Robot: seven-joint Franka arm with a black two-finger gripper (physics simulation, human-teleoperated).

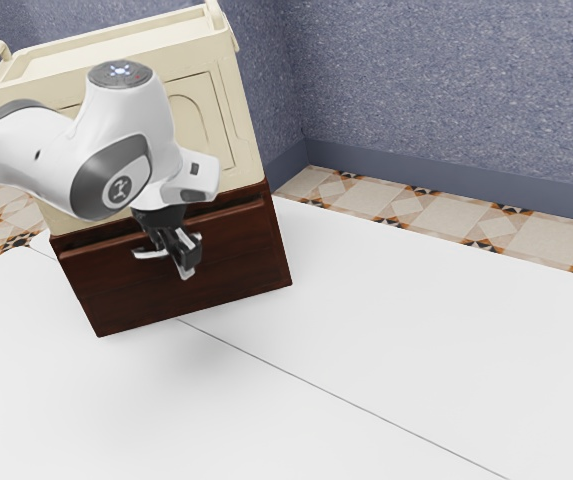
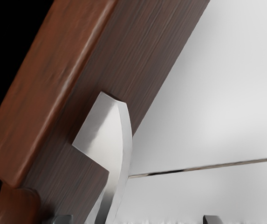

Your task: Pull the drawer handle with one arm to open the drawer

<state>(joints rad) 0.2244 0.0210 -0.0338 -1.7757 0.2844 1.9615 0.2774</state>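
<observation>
One handle [image 1: 149, 254], pale metal, curved: mounted on the front of the drawer [image 1: 236, 270], long axis running lengthwise across that front; position, right at my hand [image 1: 188, 262], its near stretch lying between my fingers. One hand, mine: fingers open and standing well apart, not clamped on the metal. One relation to settle, by my judgement: fingers to close across the bar, not along it, then a straight pull outward from the drawer front, over the bench [image 1: 366, 350].
</observation>
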